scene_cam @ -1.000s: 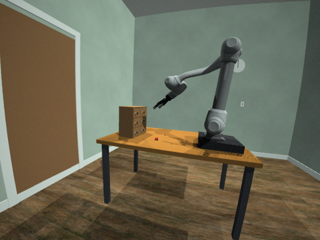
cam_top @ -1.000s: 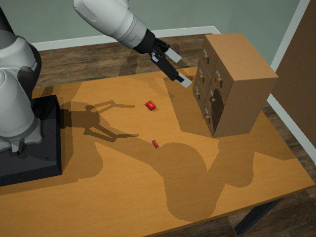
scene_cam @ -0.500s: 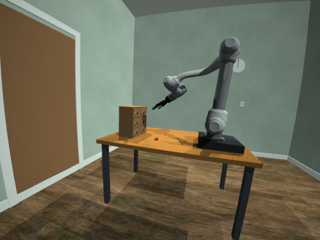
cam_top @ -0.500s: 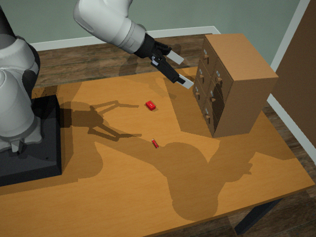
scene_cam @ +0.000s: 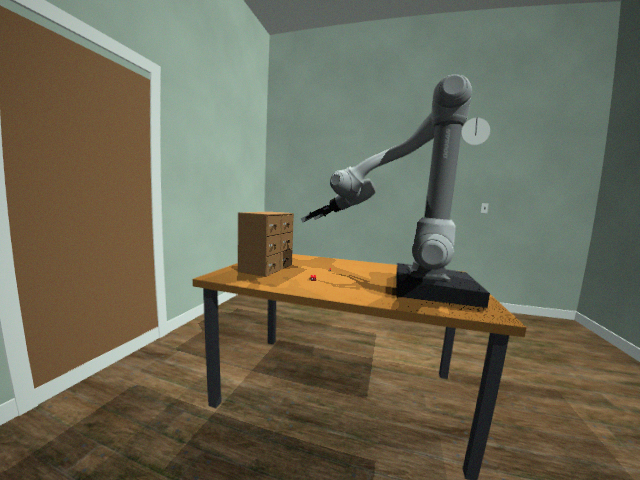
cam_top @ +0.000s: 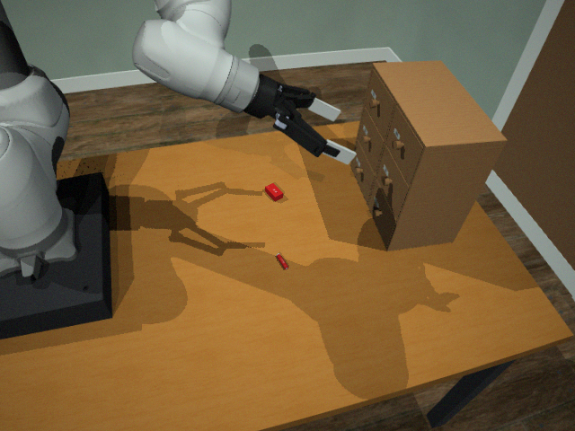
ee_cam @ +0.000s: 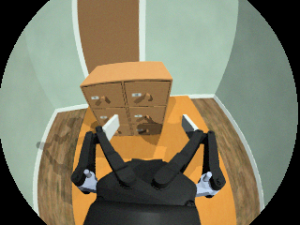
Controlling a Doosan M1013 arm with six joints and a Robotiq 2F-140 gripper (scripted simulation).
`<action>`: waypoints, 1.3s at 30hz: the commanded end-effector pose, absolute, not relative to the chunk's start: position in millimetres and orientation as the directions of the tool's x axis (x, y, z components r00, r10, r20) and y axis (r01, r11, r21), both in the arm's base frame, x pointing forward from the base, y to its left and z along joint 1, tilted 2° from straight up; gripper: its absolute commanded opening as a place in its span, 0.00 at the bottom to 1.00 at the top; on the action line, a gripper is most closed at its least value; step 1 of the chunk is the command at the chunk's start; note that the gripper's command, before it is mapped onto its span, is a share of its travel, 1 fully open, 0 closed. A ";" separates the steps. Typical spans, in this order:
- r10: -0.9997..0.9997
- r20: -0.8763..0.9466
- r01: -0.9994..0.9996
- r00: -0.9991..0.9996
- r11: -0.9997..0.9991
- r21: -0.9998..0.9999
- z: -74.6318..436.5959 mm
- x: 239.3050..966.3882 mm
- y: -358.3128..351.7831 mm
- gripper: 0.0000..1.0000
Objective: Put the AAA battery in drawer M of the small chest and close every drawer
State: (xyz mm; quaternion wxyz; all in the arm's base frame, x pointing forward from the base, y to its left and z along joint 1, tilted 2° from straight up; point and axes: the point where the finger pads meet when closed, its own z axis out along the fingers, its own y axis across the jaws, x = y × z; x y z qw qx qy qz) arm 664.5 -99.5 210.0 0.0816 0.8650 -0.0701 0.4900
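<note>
From my camera, nearest is the AAA battery [cam_top: 281, 261] [scene_cam: 329, 269], which lies on the desk [cam_top: 241, 371] [scene_cam: 356, 303] in front of the chest [cam_top: 441, 106] [scene_cam: 252, 242] [ee_cam: 127, 74]. Beyond it, also before the chest, is a red block [cam_top: 274, 191] [scene_cam: 313, 277]. Farther, my hand [cam_top: 331, 134] [scene_cam: 303, 219] [ee_cam: 150, 120] is above the desk, fingers wide open, near the chest's drawer front.

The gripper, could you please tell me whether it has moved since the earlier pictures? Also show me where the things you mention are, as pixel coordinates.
Yes, the gripper [cam_top: 346, 137] [scene_cam: 309, 219] [ee_cam: 150, 120] has moved closer to the chest [cam_top: 446, 104] [scene_cam: 251, 242] [ee_cam: 128, 72] and slightly lower in the exterior view.
</note>
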 end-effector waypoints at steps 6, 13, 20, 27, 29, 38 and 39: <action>-0.033 0.922 -0.110 0.386 -0.994 0.010 202.3 670.1 -104.3 1.00; -0.032 0.925 -0.110 0.378 -0.994 0.010 201.7 670.7 -104.6 0.20; -0.032 0.925 -0.110 0.378 -0.994 0.010 201.7 670.7 -104.6 0.20; -0.032 0.925 -0.110 0.378 -0.994 0.010 201.7 670.7 -104.6 0.20; -0.032 0.925 -0.110 0.378 -0.994 0.010 201.7 670.7 -104.6 0.20; -0.032 0.925 -0.110 0.378 -0.994 0.010 201.4 671.4 -104.6 0.20; -0.032 0.925 -0.110 0.378 -0.994 0.010 201.2 672.0 -104.7 0.20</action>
